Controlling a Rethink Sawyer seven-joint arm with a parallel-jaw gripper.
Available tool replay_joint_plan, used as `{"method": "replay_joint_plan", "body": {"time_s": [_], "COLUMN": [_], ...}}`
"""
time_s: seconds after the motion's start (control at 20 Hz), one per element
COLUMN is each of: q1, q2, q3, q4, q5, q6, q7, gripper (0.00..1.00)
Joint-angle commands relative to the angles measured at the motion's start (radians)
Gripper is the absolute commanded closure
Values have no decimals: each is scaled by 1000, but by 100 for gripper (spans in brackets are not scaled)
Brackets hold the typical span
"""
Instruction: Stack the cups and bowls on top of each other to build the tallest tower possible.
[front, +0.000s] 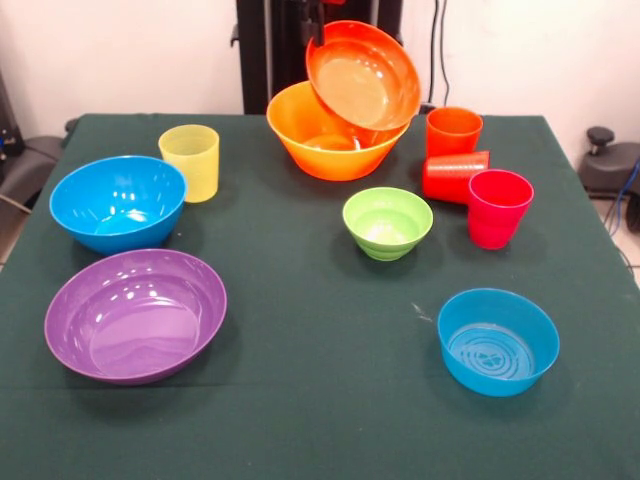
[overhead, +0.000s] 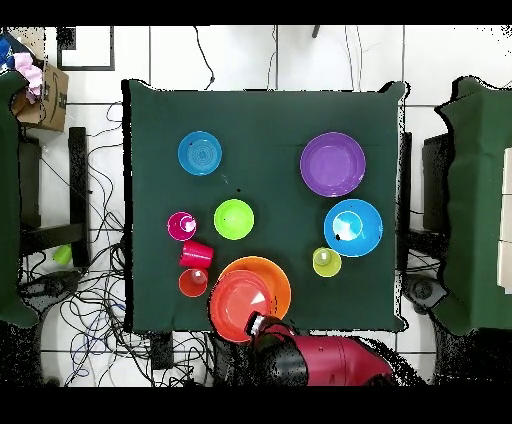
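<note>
I have the wide orange-red bowl (front: 362, 82) tilted on edge, its lower rim resting inside the large yellow-orange bowl (front: 335, 135) at the far side of the tabletop (front: 320, 400), probably to nest it as a wide base. My tool (front: 314, 30) grasps its upper left rim, the arm coming almost straight down. The other cups and bowls sit unstacked nearer.
</note>
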Motion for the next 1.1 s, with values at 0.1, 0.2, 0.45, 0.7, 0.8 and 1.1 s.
{"method": "replay_joint_plan", "body": {"time_s": [0.1, 0.2, 0.45, 0.7, 0.8, 1.1], "q1": [12, 14, 41, 50, 55, 54], "q2": [9, 2, 0, -8, -9, -11], "q3": [75, 72, 39, 31, 25, 22], "q4": [-28, -33, -43, -46, -48, -52], "q5": [-26, -33, -51, -52, -54, -55], "q6": [-22, -22, -46, -51, -58, -61], "q7": [4, 1, 22, 27, 32, 31], "gripper": [100, 100, 100, 0, 0, 0]}}
